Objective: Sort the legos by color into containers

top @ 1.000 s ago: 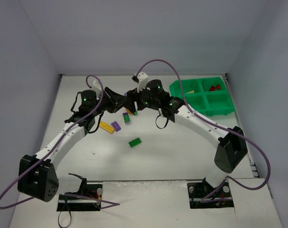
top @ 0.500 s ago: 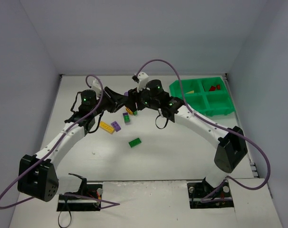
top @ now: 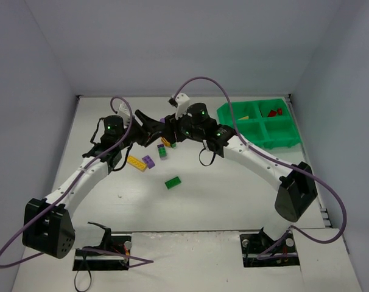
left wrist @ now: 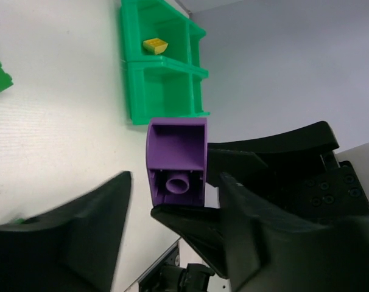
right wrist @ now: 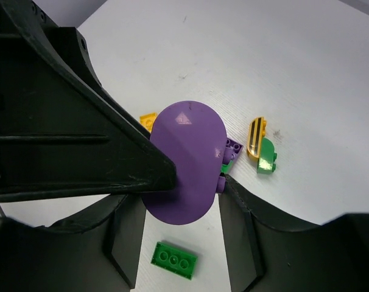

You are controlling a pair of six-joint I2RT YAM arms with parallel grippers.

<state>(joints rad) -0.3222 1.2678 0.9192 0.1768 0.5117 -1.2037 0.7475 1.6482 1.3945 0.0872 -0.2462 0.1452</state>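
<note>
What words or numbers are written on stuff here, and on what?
None can be read.
The purple brick and the green tray show no words, numbers or logos.
The yellow brick has black stripes only, not letters.
Any tiny lettering on brick studs is too small to see.

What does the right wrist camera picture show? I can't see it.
A rounded purple brick sits between the right end effector's black fingers, the left end effector beside it. Below on the white table lie green, yellow and purple bricks.
</note>
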